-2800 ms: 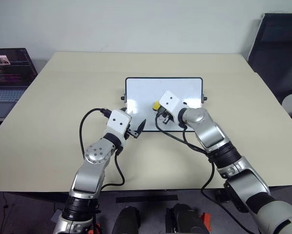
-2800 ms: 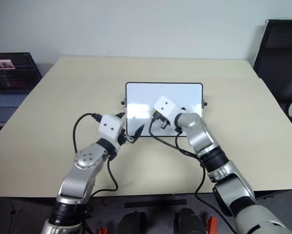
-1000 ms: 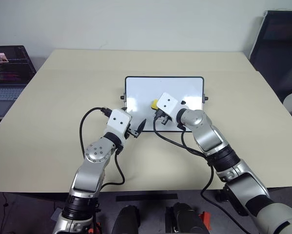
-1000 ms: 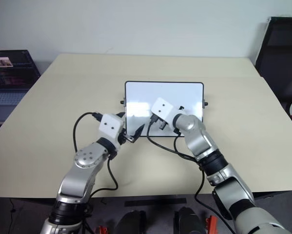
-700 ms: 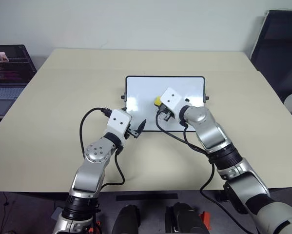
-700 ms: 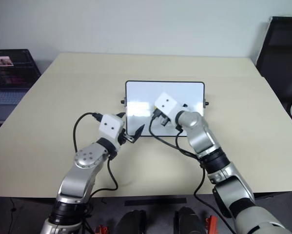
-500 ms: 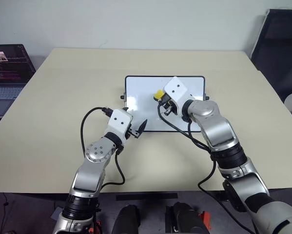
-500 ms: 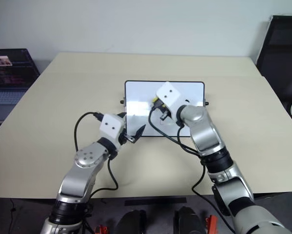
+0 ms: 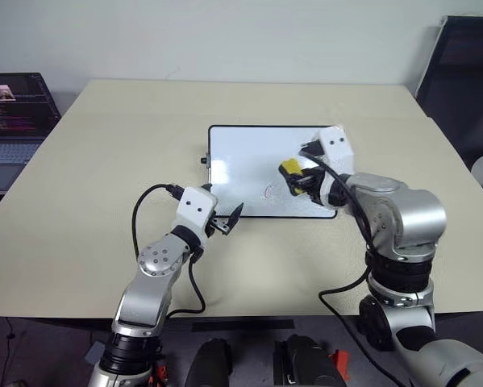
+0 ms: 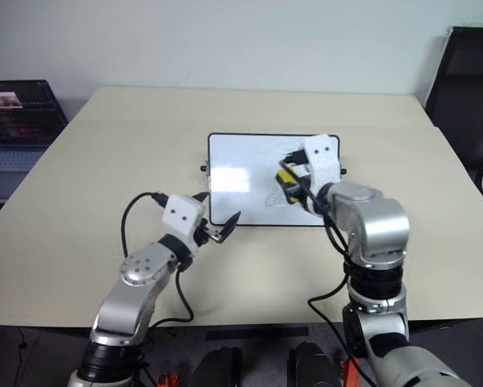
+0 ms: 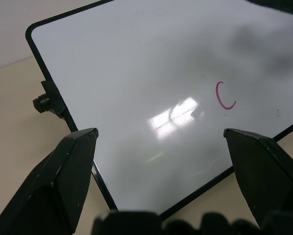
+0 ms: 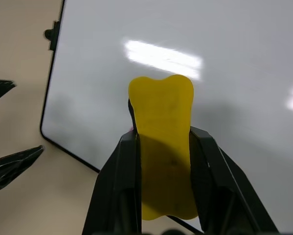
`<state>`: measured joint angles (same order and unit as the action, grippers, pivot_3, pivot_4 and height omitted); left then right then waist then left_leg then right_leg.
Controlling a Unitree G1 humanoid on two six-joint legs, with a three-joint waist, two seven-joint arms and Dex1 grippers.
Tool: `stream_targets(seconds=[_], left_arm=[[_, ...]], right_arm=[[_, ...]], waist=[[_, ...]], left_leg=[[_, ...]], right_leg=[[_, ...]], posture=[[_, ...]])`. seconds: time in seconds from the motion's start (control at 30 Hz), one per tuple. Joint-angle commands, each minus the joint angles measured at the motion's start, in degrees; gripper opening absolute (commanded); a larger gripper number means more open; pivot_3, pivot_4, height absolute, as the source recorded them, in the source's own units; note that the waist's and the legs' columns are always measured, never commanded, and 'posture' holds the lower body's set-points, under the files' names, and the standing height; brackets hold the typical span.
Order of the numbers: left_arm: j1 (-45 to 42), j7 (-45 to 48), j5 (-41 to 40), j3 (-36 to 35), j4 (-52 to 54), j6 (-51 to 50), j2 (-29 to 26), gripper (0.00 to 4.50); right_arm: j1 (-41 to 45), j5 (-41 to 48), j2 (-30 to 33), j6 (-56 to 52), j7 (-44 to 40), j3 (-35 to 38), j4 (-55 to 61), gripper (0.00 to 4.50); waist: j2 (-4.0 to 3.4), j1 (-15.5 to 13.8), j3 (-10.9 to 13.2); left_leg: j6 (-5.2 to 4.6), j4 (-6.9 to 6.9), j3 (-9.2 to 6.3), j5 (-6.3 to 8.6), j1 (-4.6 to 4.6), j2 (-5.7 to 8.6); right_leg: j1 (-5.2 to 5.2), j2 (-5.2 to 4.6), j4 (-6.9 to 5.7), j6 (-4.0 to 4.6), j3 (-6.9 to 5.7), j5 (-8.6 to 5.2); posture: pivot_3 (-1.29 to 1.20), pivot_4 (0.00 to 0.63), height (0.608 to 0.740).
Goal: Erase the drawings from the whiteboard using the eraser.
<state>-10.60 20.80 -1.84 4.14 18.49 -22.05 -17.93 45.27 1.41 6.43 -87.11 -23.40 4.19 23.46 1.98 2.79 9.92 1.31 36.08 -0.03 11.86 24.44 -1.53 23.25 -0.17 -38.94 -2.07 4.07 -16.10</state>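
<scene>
One whiteboard (image 9: 261,165) lies at the frame's centre on the table (image 9: 80,177), bearing one remaining reddish letter C (image 11: 224,95). The right gripper (image 12: 161,147) clamps the single yellow eraser (image 9: 290,168) above the board's right half. The left gripper (image 9: 227,219) gapes empty by its lower-left corner.

The counter (image 9: 104,161) lies open on every side of the whiteboard (image 9: 241,161), with broad bare surface to the left, right and far edge. The left end effector (image 9: 227,219) hangs at the board's near-left corner, fingers spread, blocking that approach. The right end effector (image 9: 297,179), clamped on the eraser (image 9: 290,168), hangs over the board's right part, near the right edge. The board's left and middle stay unobstructed from above. A laptop (image 9: 11,109) sits beyond the counter's left edge, a dark chair (image 9: 467,72) beyond the right.
</scene>
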Motion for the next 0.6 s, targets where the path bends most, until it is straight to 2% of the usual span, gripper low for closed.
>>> stream_targets(seconds=[0.03, 0.2, 0.37, 0.5, 0.6], left_arm=[[-0.21, 0.33, -0.77, -0.09, 3.02, 0.29, 0.07, 4.50], [-1.12, 0.92, -1.08, 0.18, 2.18, 0.59, -0.13, 4.50], [-1.50, 1.42, -1.04, 0.76, 1.28, 1.16, 0.23, 4.50], [-2.00, 1.74, -0.67, 1.70, 0.69, 1.75, 0.20, 4.50], [-2.18, 1.37, -0.49, 1.64, 0.66, 1.78, 0.03, 4.50]], right_arm=[[-0.36, 1.22, 0.48, 0.27, 2.19, 1.12, 2.19, 0.97], [-0.71, 2.19, 2.74, 4.86, 3.20, -2.21, 0.29, 0.97], [-0.33, 1.26, 5.86, 15.76, 4.03, -9.25, -5.29, 0.97], [1.53, -1.79, 9.53, 27.96, 2.67, -17.63, -11.65, 0.97], [2.46, -2.85, 9.39, 33.54, 3.10, -19.58, -16.52, 0.97]], waist=[[0.00, 0.08, 0.00], [0.00, 0.24, 0.00], [0.00, 0.42, 0.00], [0.01, 0.44, 0.00], [0.01, 0.45, 0.00]], left_leg=[[0.00, 0.00, 0.00, 0.00, 0.00, 0.00], [0.00, 0.00, 0.02, 0.00, 0.00, 0.00], [0.00, 0.00, 0.05, 0.00, 0.00, 0.00], [0.00, 0.00, 0.07, 0.00, 0.00, 0.01], [0.00, 0.00, 0.08, 0.00, 0.00, 0.00]], right_leg=[[0.00, 0.01, 0.00, 0.00, 0.00, 0.00], [0.00, 0.02, 0.01, 0.00, 0.01, 0.00], [0.00, 0.03, 0.02, 0.00, 0.01, 0.00], [0.00, 0.04, 0.02, -0.01, 0.01, 0.00], [0.00, 0.04, 0.03, -0.01, 0.02, 0.00]], posture=[[0.00, 0.150, 0.740], [0.00, 0.150, 0.740], [0.00, 0.150, 0.740], [0.00, 0.150, 0.740], [0.00, 0.150, 0.740]])
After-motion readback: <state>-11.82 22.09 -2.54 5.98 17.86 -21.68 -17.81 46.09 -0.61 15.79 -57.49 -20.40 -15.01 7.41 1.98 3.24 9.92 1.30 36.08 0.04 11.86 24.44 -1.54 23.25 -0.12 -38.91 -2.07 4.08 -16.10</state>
